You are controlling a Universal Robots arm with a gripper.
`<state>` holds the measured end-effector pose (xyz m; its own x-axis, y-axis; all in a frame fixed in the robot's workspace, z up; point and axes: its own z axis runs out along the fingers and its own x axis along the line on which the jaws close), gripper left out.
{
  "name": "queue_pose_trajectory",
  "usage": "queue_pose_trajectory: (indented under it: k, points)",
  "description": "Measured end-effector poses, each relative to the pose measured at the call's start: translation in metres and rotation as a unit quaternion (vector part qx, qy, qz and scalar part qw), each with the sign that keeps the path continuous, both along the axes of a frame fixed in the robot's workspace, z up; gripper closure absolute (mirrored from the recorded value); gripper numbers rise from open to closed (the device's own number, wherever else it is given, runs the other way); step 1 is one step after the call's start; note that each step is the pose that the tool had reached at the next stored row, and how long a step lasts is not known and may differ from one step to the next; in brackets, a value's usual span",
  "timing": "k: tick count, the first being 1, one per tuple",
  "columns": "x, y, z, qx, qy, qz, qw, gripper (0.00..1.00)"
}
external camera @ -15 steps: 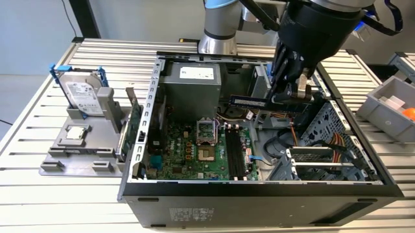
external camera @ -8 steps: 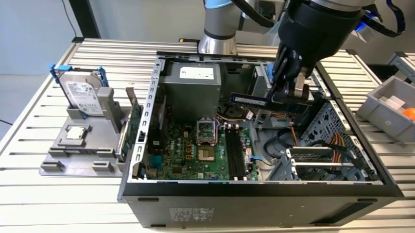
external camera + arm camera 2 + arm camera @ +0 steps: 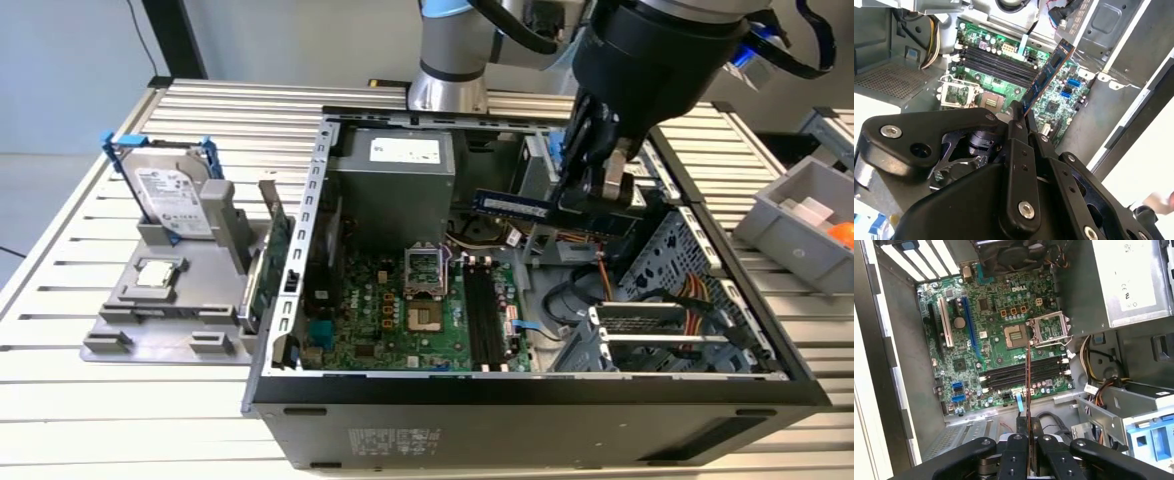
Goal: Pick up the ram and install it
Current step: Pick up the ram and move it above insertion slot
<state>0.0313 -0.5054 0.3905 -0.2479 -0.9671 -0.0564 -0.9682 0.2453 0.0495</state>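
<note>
- The claw (image 3: 607, 190) was closed on one end of the ram (image 3: 513, 205) — held in the air over the motherboard (image 3: 994, 347).
- Light, stiff, probably fragile — its edges seemed the safest hold.

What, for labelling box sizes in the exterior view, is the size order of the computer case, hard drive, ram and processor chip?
1. computer case
2. hard drive
3. ram, one end hidden in the claw
4. processor chip
The last two look close, so their order is unsure.
</note>
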Motion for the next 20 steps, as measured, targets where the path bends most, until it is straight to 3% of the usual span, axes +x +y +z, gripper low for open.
queue_pose_trajectory:
  k: [9, 16, 20]
  points:
    - [0.0, 0.0, -0.0001, 0.0, 0.0, -0.045, 0.99898, 1.0]
    - [0.0, 0.0, -0.0001, 0.0, 0.0, -0.066, 0.99779, 1.0]
    - [0.0, 0.0, -0.0001, 0.0, 0.0, -0.07, 0.99755, 1.0]
